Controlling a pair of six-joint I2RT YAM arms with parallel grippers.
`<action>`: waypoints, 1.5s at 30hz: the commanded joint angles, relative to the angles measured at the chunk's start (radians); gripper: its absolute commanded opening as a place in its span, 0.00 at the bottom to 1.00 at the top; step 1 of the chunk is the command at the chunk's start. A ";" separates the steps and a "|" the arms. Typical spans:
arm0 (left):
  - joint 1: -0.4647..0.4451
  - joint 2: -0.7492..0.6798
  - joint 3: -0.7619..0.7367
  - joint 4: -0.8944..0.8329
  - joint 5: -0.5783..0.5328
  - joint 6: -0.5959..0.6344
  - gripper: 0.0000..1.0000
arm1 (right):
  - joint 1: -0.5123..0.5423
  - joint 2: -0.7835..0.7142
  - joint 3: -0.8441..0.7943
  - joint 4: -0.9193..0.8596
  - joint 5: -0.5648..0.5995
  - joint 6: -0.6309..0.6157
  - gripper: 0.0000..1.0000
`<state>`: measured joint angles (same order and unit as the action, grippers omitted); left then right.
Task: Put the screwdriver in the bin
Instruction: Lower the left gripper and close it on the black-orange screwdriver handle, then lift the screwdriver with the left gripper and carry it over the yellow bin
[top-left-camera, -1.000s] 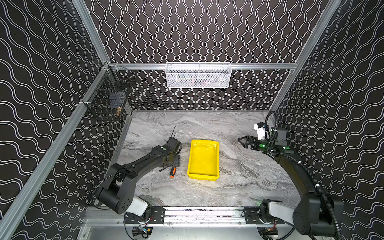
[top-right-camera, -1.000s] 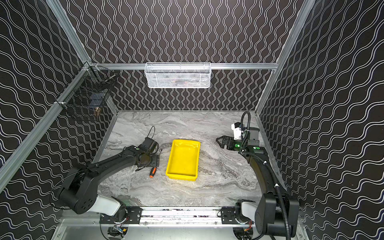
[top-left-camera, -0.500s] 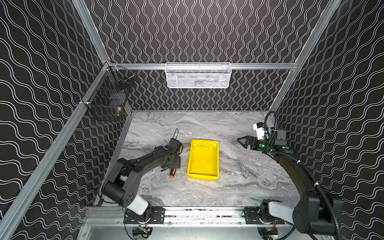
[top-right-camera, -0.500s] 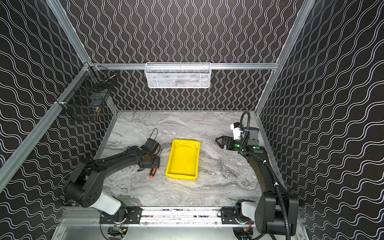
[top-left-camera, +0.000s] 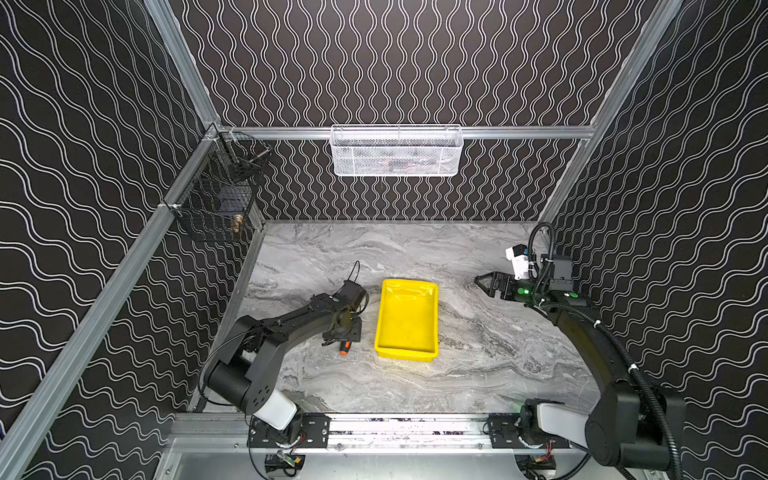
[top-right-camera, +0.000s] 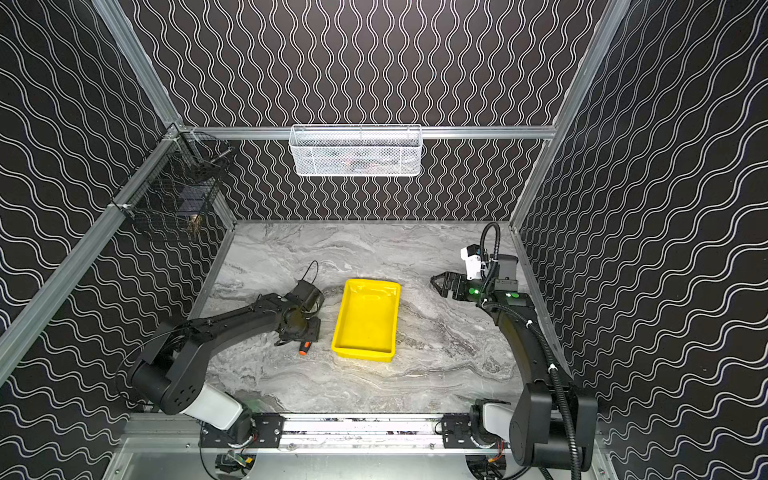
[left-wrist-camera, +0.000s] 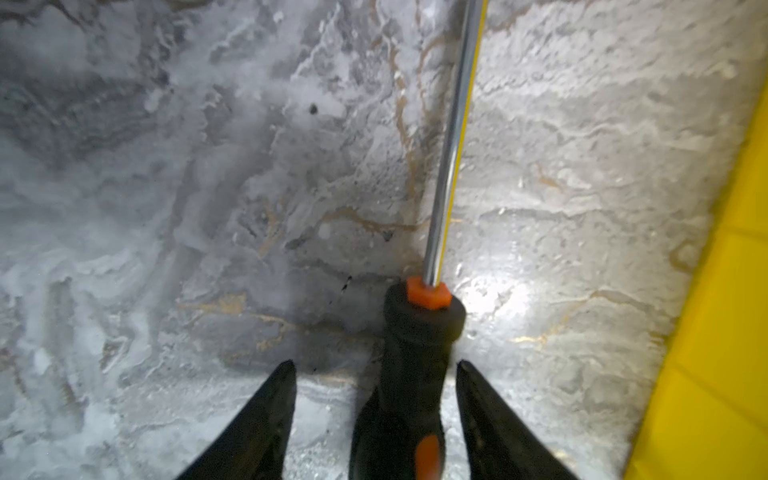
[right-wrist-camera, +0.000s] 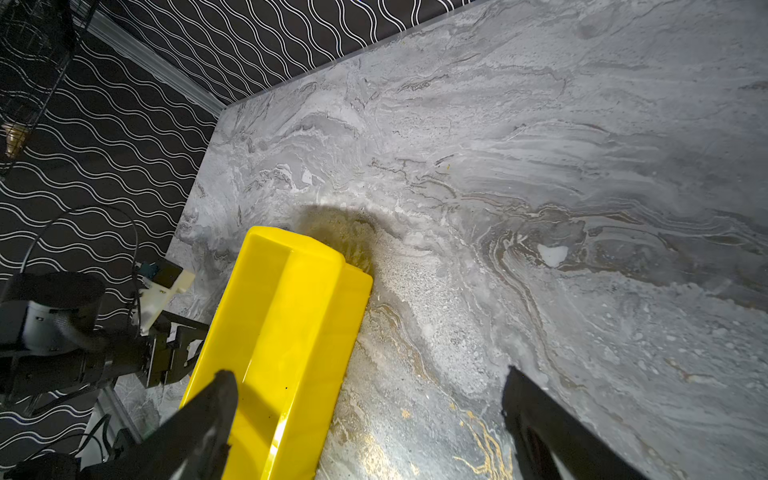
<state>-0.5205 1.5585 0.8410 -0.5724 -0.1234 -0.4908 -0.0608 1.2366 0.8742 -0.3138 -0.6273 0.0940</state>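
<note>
The screwdriver (left-wrist-camera: 419, 332) lies flat on the marble table, left of the yellow bin (top-left-camera: 406, 320). Only its orange butt end (top-left-camera: 344, 349) pokes out from under my left gripper (top-left-camera: 344, 332) in both top views. In the left wrist view the black handle sits between the fingers of the left gripper (left-wrist-camera: 374, 365), nearer one finger, with a gap on each side, so the jaws are open. The shaft (left-wrist-camera: 449, 145) points away, alongside the bin wall (left-wrist-camera: 727, 332). My right gripper (top-left-camera: 482, 283) hovers open and holds nothing, to the right of the bin (right-wrist-camera: 291, 311).
A white mesh basket (top-left-camera: 397, 151) hangs on the back rail. A black wire basket (top-left-camera: 216, 208) hangs on the left wall. Patterned walls close in three sides of the table. The arm bases sit on the front rail (top-left-camera: 407, 428).
The left gripper's jaws have narrowed around the screwdriver handle and the left arm has settled lower over it. The right arm, bin and screwdriver have not moved.
</note>
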 joint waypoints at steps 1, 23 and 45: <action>-0.007 -0.005 -0.003 -0.019 0.005 0.000 0.55 | 0.001 0.001 0.000 0.022 -0.020 -0.010 0.99; -0.024 0.001 -0.002 -0.043 -0.006 -0.002 0.32 | 0.001 -0.012 -0.003 0.019 -0.020 -0.010 0.99; -0.043 -0.124 0.154 -0.178 -0.053 0.011 0.00 | 0.001 -0.006 0.002 0.024 -0.032 -0.007 0.99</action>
<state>-0.5587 1.4452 0.9649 -0.7151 -0.1543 -0.4911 -0.0608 1.2289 0.8711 -0.3134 -0.6437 0.0940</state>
